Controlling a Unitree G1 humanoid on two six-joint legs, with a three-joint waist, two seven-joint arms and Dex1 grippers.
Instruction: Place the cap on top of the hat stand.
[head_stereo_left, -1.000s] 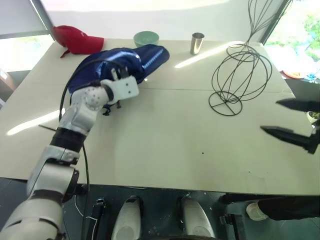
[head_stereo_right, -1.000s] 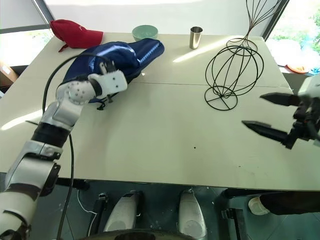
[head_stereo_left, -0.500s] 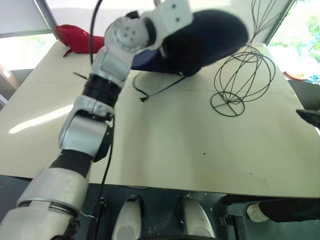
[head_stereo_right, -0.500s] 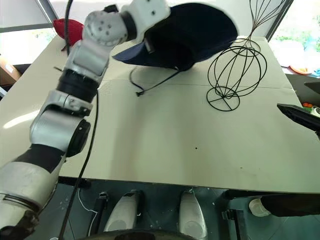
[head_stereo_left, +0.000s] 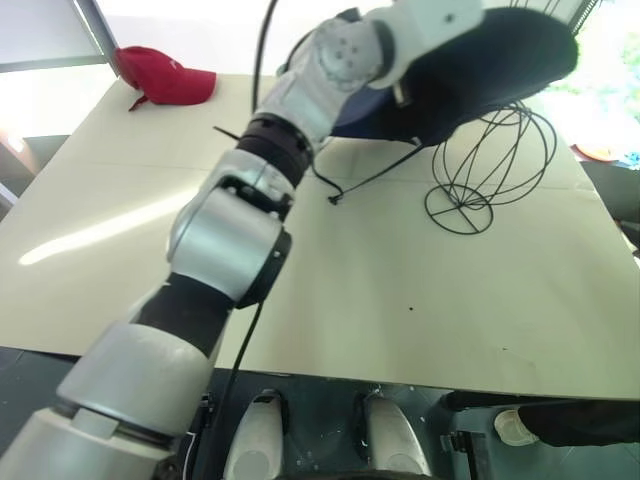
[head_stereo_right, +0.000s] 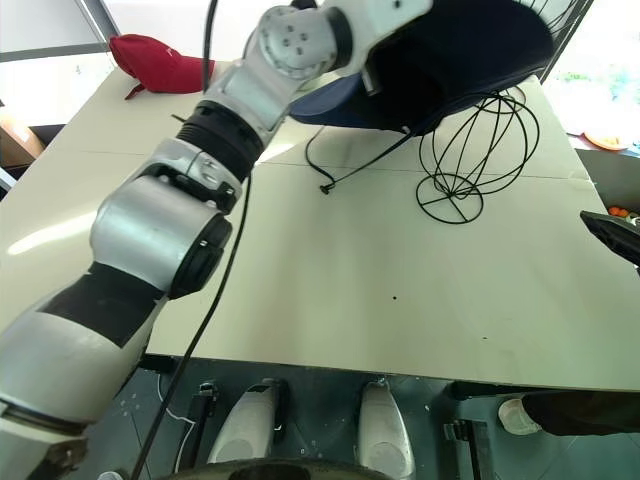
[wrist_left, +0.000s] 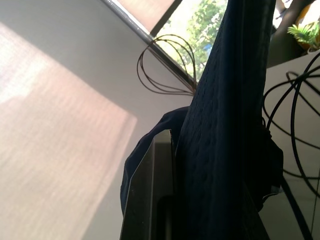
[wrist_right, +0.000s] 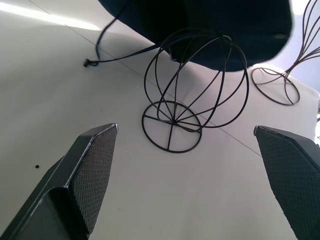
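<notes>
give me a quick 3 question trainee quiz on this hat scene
1. True or false: the cap already rests on the stand.
2. Which end effector holds the cap? A left B right
3. What red thing lies at the table's far corner?

Key: 1 false, it is held just above the stand. 2 A, the left end effector is shut on it; the right end effector is open. 3 a red baseball cap.
</notes>
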